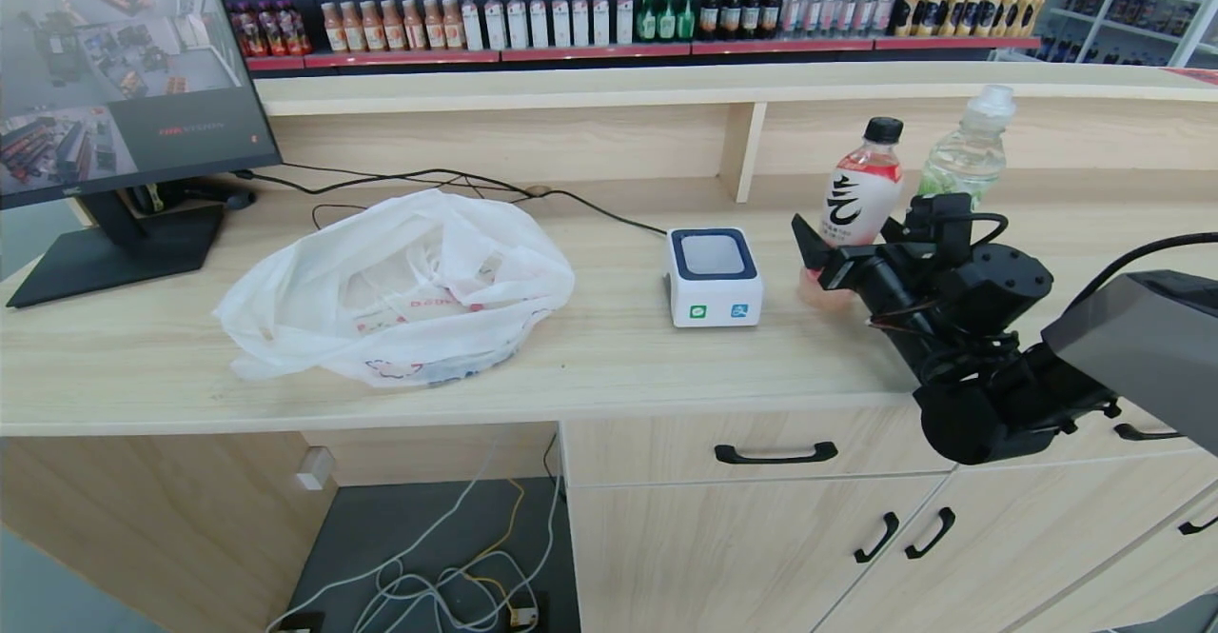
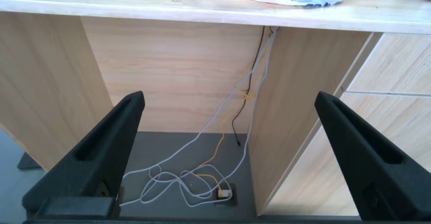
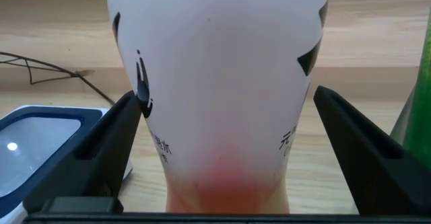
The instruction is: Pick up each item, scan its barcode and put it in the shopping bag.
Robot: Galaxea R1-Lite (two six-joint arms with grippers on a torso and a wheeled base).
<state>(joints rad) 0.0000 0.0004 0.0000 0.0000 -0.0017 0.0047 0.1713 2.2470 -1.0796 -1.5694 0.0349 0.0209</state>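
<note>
While the right pincer (image 3: 223,96) stands spread wide, we see its two black fingers (image 3: 101,157) flanking the lower body of the upright pink drink bottle with a white label and black cap (image 1: 861,200). The gaps on both sides look slim, and we cannot tell whether either finger touches the plastic. That bottle stands on the pale wooden tabletop (image 1: 618,366), just to the right of the white box scanner with a blue-rimmed window (image 1: 714,276). A clear plastic bottle with a white cap (image 1: 966,152) stands farther right of the scanner and a little behind. The crumpled white plastic shopping bag (image 1: 400,286) lies left of the scanner, well apart from it. Our left pincer (image 2: 229,97) hangs lower than the scanner, below the tabletop edge on the bag's side, gaping wide and holding nothing.
</note>
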